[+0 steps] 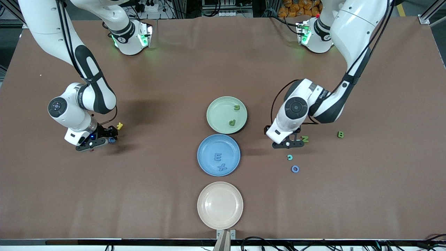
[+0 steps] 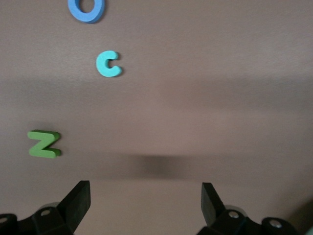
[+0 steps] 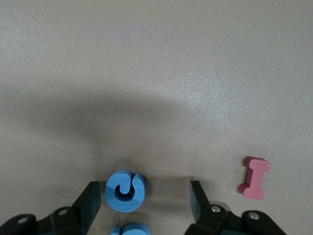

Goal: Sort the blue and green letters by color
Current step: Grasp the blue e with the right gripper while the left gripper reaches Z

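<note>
Nearby: yellow K (image 1: 120,126), red I (image 3: 255,177) flank right gripper (image 1: 110,136).

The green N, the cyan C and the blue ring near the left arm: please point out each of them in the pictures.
green N (image 2: 44,144), left wrist view, on the middle diagonal bar.
cyan C (image 2: 106,64), left wrist view, on the curved back of the letter.
blue ring (image 1: 295,169), front view, on the ring's band.
</note>
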`<state>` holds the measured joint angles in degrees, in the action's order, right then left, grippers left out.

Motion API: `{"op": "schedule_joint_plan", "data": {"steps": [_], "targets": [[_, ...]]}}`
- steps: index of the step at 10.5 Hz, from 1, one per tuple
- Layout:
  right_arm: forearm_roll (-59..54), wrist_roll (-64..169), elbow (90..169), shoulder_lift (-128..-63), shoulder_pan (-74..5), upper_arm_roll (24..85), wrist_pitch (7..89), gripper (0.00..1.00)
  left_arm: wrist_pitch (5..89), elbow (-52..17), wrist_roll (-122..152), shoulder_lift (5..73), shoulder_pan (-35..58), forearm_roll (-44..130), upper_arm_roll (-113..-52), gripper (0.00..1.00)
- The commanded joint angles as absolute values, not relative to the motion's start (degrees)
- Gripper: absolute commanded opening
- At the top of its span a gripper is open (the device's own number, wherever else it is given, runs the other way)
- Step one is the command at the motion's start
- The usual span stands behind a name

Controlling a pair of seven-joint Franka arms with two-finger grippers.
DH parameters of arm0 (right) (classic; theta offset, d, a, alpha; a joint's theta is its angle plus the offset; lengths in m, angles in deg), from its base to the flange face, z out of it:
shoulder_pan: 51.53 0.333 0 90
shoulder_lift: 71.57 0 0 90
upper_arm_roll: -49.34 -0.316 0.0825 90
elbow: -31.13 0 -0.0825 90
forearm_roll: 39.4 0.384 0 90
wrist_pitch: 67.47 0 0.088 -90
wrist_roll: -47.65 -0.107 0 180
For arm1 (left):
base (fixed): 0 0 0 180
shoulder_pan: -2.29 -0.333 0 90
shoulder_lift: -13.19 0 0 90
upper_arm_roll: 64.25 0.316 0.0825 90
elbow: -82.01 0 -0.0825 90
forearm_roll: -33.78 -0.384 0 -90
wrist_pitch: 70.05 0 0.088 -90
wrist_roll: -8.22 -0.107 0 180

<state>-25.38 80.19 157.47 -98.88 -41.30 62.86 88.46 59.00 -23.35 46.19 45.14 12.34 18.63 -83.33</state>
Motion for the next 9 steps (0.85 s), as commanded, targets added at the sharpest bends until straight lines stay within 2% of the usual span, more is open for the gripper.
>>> {"op": "schedule_joint_plan", "data": {"steps": [1,3,5,7,9], "targets": [[-25.6,80.1,158.0,-99.2,-42.0,62.0,90.1,0.58,59.3,-26.6,41.7,43.4,8.6,16.6,-83.7,1.00],[-25.4,79.6,157.9,-99.2,-42.0,62.0,90.0,0.19,64.5,-29.2,38.0,42.9,5.8,16.5,-83.8,1.00],[-25.4,77.2,157.5,-99.1,-41.8,61.7,89.8,0.11,69.4,-33.3,36.9,42.5,3.4,13.5,-83.8,1.00],[-25.5,77.2,156.9,-98.8,-42.0,61.3,89.4,0.09,73.5,-36.0,36.8,42.4,1.5,11.8,-83.8,1.00],[-25.5,74.0,154.1,-97.8,-41.7,60.9,85.8,0.08,73.7,-37.2,36.6,42.4,-1.1,9.4,-84.1,1.00]]}}
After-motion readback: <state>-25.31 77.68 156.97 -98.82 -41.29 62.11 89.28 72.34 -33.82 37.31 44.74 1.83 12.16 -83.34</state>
